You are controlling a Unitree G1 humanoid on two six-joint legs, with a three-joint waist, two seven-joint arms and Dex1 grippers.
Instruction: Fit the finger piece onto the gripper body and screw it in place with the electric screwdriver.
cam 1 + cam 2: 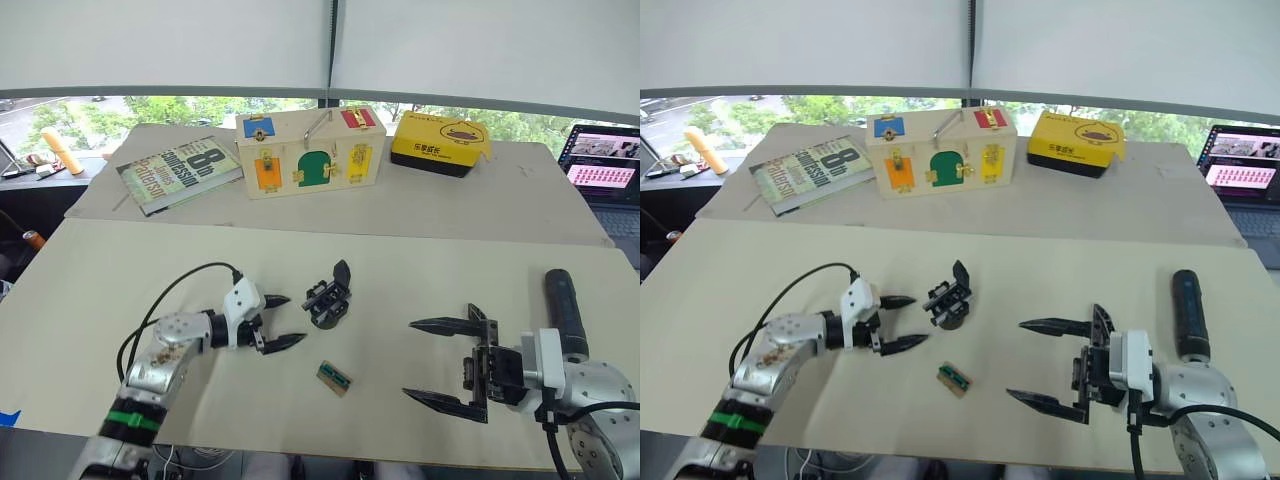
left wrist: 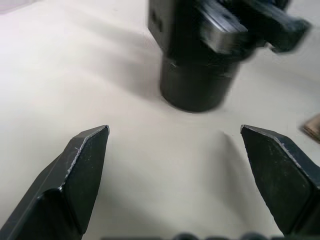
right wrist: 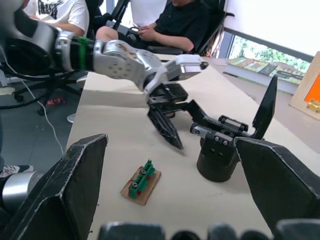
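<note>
Sitting on the pale table (image 1: 100, 270), out ahead of both arms, is the gripper body (image 1: 328, 298), a small black block on a round base with one pointed claw finger sticking up and away. The left gripper (image 1: 282, 321) is low over the tabletop just to its left, fingers spread wide and holding nothing, tips aimed at the black assembly with a clear strip of table between them; the left wrist view shows the round base looming close ahead of the two parted fingertips (image 2: 85, 150). Over on the right, the right gripper (image 1: 428, 361) hovers well apart from the assembly, its long black fingers also splayed and empty. The electric screwdriver (image 1: 563, 310), a thick dark cylinder, lies on the table right beside the right wrist, near the table's right edge. Between the two grippers, nearer the front edge, lies a small brown card with green parts (image 1: 334, 377); the right wrist view catches it clearly, with the gripper body just beyond. Across the back table there is a book (image 1: 178, 172), a wooden box with coloured latches (image 1: 310, 152) and a yellow box (image 1: 440, 142), and a laptop (image 1: 605, 175) sits far right. Seated people (image 3: 170, 22) are visible beyond the table in the right wrist view.
</note>
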